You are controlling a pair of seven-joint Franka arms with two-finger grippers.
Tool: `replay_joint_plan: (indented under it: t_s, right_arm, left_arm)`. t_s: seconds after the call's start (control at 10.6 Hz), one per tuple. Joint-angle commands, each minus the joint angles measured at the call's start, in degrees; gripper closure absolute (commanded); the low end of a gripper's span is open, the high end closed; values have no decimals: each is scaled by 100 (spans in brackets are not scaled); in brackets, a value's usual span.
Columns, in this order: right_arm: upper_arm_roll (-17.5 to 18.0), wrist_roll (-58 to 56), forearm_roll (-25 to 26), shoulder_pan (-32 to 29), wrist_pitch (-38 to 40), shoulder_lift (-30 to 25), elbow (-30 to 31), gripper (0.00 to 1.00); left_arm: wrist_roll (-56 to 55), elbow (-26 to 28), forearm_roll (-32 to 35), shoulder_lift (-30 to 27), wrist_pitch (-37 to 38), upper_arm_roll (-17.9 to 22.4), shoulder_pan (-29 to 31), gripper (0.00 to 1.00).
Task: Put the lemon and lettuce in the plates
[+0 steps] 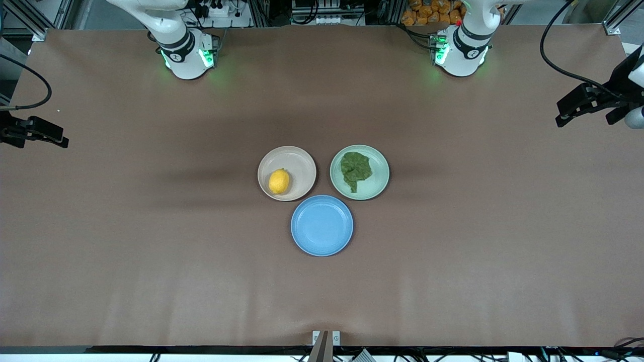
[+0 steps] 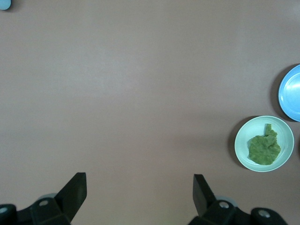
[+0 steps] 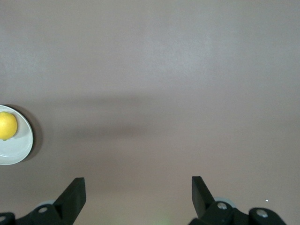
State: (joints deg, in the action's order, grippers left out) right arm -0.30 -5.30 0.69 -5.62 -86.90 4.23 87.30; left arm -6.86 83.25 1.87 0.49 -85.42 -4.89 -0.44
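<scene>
Lemon point(image 1: 279, 181) lies in the beige plate point(image 1: 300, 162) and lettuce point(image 1: 355, 170) in the mint plate point(image 1: 377, 186), side by side at the middle of the brown table point(image 1: 151, 261). A blue plate point(image 1: 322, 225) sits just below them in the frame. Left gripper point(image 2: 139, 187) at the right edge and right gripper point(image 3: 138, 190) at the left edge hang spread wide over bare cloth, grasping nothing.

No readable text, labels, brands or nos. anywhere in the three views. The plates, the fruit, the leaf and the worktop point(image 1: 151, 251) are all plain, w/o print. Small dark marks sit on the white arm bases (too small to read).
</scene>
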Motion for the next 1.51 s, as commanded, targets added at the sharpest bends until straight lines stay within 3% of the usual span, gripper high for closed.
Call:
replay_joint_plan:
  t_s: [0.0, 0.57, 1.41]
  right_arm:
    - [-58, -59, 28, 70, 138, -133, 15, 0]
    - [-49, -50, -33, 61, 42, -10, -99, 0]
    - [-49, -59, -42, 44, -143, 43, -99, 0]
  left_arm:
    - [124, 24, -73, 38, 43, 41, 9, 0]
    - [36, 367, -143, -76, -10, 32, 9, 0]
    - [124, 288, -64, -6, -10, 15, 0, 0]
